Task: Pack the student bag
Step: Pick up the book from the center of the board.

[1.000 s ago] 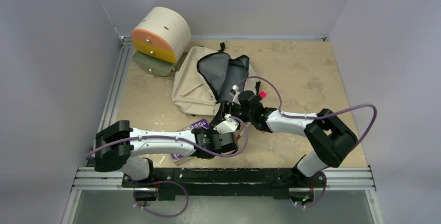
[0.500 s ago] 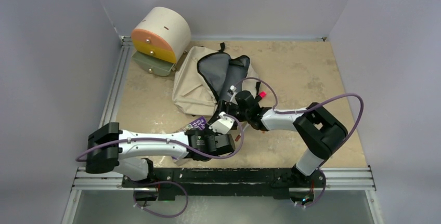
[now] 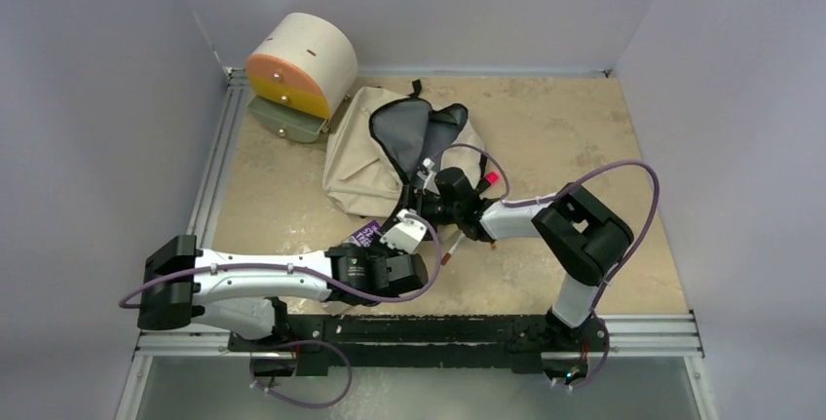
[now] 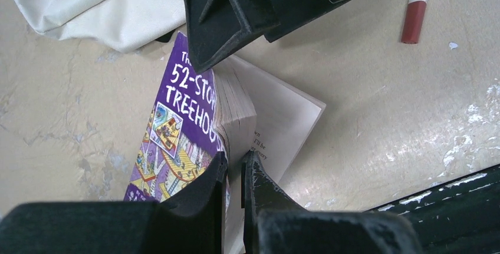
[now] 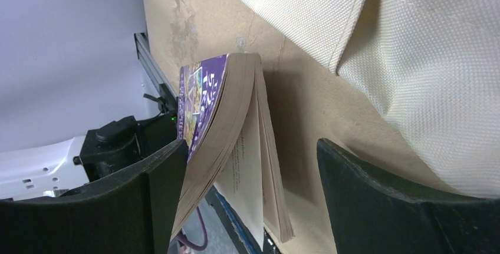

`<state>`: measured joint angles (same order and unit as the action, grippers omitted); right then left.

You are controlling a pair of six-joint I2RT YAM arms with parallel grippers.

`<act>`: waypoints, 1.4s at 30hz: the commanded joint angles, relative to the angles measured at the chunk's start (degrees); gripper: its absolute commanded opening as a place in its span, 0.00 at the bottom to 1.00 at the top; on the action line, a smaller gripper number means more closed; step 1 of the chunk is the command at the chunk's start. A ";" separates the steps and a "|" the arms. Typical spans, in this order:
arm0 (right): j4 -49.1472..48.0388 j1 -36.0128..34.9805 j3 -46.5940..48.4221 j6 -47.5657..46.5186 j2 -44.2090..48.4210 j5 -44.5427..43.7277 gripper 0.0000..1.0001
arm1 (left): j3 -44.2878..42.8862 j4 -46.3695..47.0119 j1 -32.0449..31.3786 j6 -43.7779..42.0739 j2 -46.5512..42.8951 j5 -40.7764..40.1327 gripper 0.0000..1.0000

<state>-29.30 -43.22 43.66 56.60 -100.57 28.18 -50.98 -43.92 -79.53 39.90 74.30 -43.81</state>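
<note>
The student bag (image 3: 358,165), beige with its dark-lined mouth (image 3: 407,133) unzipped, lies at the table's middle back. Just in front of it a purple paperback (image 3: 367,234) stands on edge. My left gripper (image 4: 234,164) is shut on the book (image 4: 180,109), clamping the front cover and some of the pages, while the last pages hang open. My right gripper (image 5: 252,157) is open, its fingers (image 4: 227,15) on either side of the book's (image 5: 219,104) far end, without pressing it. The beige fabric of the bag (image 5: 413,48) fills that view's right side.
A cream-and-orange cylindrical drawer unit (image 3: 297,67) stands at the back left, a drawer pulled out below it. A red-and-white pen (image 4: 416,5) lies on the table right of the book. Metal rails (image 3: 216,162) run along the left and near edges.
Both wrists and the book have shifted a little left and toward the bag. The left arm's elbow swung further left. The right jaws spread slightly wider.
</note>
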 commanded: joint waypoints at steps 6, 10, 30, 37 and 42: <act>-2.85 -2.13 3.43 0.95 -4.06 5.78 0.83 | 0.79 2.99 -0.67 0.72 -1.79 -3.61 0.00; -3.17 -3.38 4.93 1.35 -5.64 6.72 0.83 | 1.01 3.43 -0.87 0.54 -1.80 -3.67 0.00; -5.97 -6.16 5.95 2.20 -11.03 11.26 0.76 | 2.01 4.19 -1.60 0.49 -1.27 -3.93 0.00; -8.00 -6.09 4.81 3.05 -8.91 11.16 0.52 | 2.22 4.19 -1.64 0.62 -1.02 -3.87 0.00; -9.65 -6.12 3.52 3.96 -6.77 10.31 0.26 | 2.05 4.47 -1.68 0.80 -0.96 -3.16 0.00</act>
<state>-37.34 -48.58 48.45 60.75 -110.72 37.01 -48.10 -41.30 -81.21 39.97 74.24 -43.00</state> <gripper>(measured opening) 0.338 0.063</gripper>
